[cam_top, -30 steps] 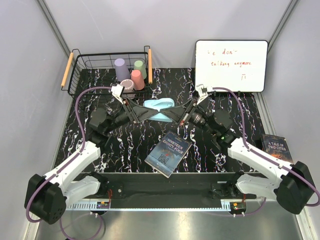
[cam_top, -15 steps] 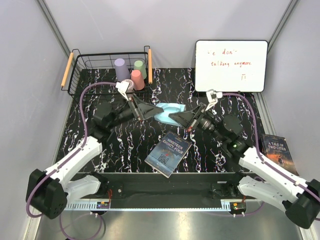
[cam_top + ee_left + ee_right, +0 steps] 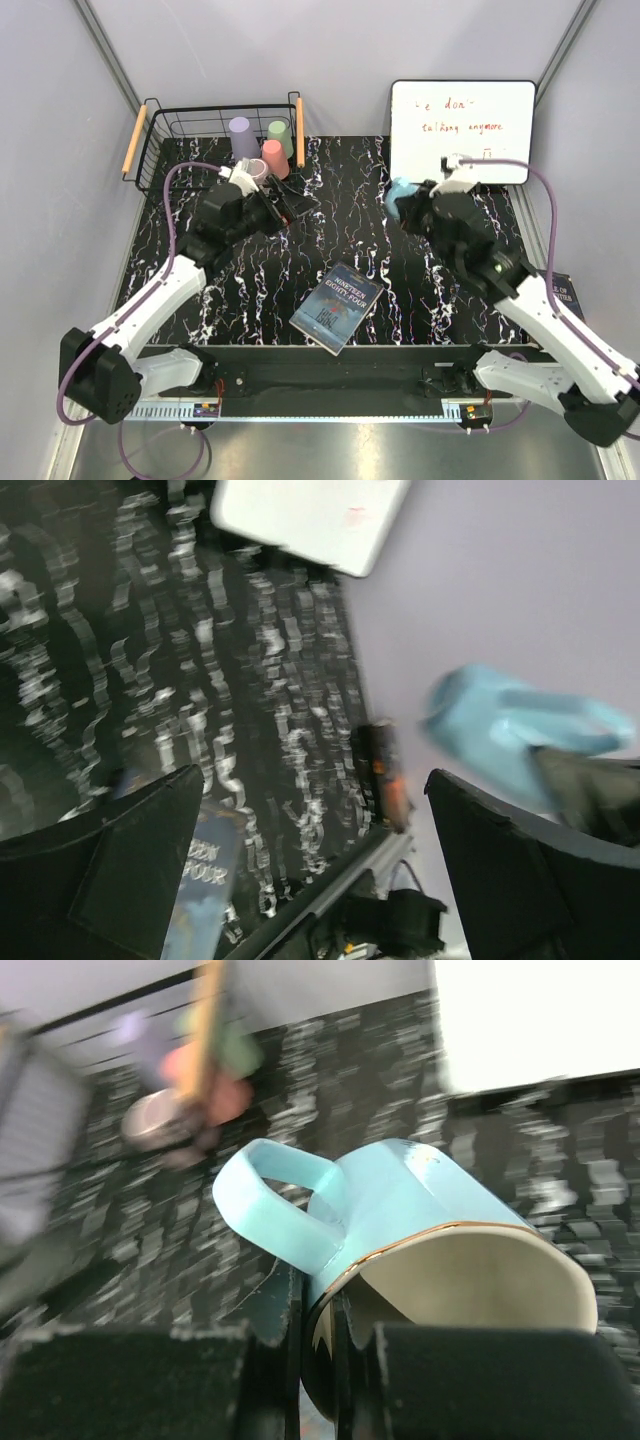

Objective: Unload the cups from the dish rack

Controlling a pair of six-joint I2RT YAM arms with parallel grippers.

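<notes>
Right pincer (image 3: pixel 318 1360) tight on rim of light blue cup (image 3: pixel 420 1210); left pincer (image 3: pixel 312 870) wide open, empty.

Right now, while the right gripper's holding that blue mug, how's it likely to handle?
The blue mug looks glazed and stiff, probably ceramic, likely heavy for its size and breakable if dropped. The right gripper pinches its rim wall, and the glossy surface may let it slip or swing.
</notes>
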